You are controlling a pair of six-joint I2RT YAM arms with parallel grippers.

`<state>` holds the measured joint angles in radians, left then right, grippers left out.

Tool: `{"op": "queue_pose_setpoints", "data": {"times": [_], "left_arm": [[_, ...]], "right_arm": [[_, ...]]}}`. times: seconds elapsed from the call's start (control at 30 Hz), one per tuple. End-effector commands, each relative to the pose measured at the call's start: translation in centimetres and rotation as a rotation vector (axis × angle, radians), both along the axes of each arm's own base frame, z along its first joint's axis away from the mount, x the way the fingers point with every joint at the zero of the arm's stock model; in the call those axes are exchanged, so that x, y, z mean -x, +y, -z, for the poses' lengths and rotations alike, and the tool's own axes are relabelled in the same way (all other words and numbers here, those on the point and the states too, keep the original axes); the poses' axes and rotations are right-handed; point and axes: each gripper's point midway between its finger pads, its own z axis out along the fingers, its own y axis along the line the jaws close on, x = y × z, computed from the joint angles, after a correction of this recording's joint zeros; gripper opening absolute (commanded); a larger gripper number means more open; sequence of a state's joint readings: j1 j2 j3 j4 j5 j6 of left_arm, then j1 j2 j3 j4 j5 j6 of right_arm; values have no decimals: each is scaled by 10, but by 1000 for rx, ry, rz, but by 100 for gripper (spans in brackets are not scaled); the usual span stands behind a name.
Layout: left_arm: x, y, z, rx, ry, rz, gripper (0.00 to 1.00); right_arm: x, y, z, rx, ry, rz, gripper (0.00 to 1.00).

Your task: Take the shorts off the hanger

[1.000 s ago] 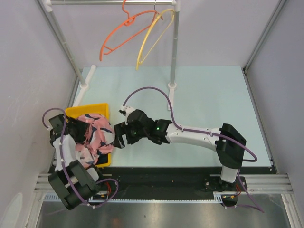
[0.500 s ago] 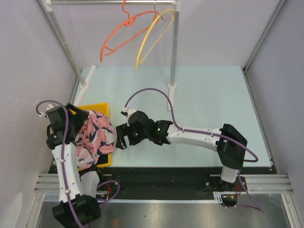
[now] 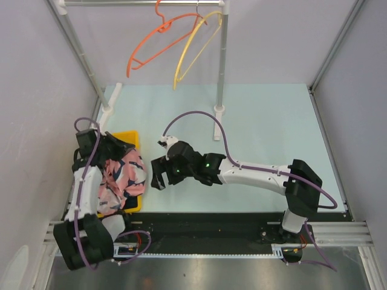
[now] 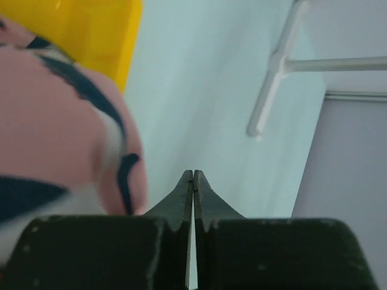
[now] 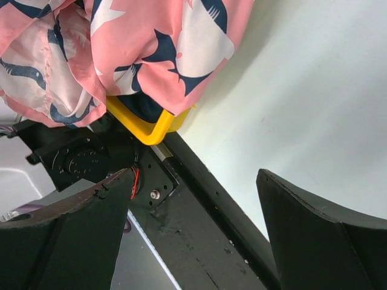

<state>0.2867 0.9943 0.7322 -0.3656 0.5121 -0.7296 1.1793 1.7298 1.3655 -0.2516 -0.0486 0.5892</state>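
The shorts [image 5: 151,36] lie heaped in the bin [image 5: 145,130] at the near-left corner of the worktop [image 3: 260,121]. Left claw [image 4: 193,181] is shut and empty, right claw [image 5: 195,181] wide and empty. Best to lift both clear without snagging cloth.

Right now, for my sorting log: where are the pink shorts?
The shorts lie heaped in the yellow bin at the top view's near left.

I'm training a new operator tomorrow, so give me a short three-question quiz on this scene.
1. True or false: the left pincer is shut on the pink shorts.
2. The pink shorts lie: A) on a hanger, B) in the yellow bin, C) flat on the table.
3. Which pincer stands open?
Key: 1 false, it holds nothing; 2 B; 3 the right pincer.
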Motion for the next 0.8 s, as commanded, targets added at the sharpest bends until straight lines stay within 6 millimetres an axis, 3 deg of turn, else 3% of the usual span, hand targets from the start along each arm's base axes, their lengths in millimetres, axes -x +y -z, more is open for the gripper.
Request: {"op": "queue_pose_setpoints", "data": {"times": [0.0,0.13,0.23,0.43,0.53,0.63,0.67,0.7,0.73,0.77], "left_arm": [[0,21,49,-42,132,-40,1],[13,66,105,-73,312,-180,0],[22,76,121,-86,369,-215,0],[19,79,108,-105,318,-230,1],[14,76,93,-128,264,-197,8],[12,69,62,-219,172,-185,54],[11,73,51,-267,154,-215,75],[11,60,31,-303,87,-194,84],[14,54,23,-320,71,-191,88],[13,54,8,-351,35,-215,99]], "right_arm": [[-3,-11,-21,-28,-48,18,88],[0,-14,-19,-27,-46,21,88],[3,-17,-12,-15,-38,24,89],[4,-15,-8,-28,-23,23,89],[5,-14,-10,-39,-19,22,88],[3,-14,-12,-42,-19,26,88],[4,-15,-12,-41,-19,26,88],[2,-16,-12,-41,-17,30,88],[1,-17,-13,-39,-18,32,88],[1,-18,-13,-38,-17,33,88]]}}
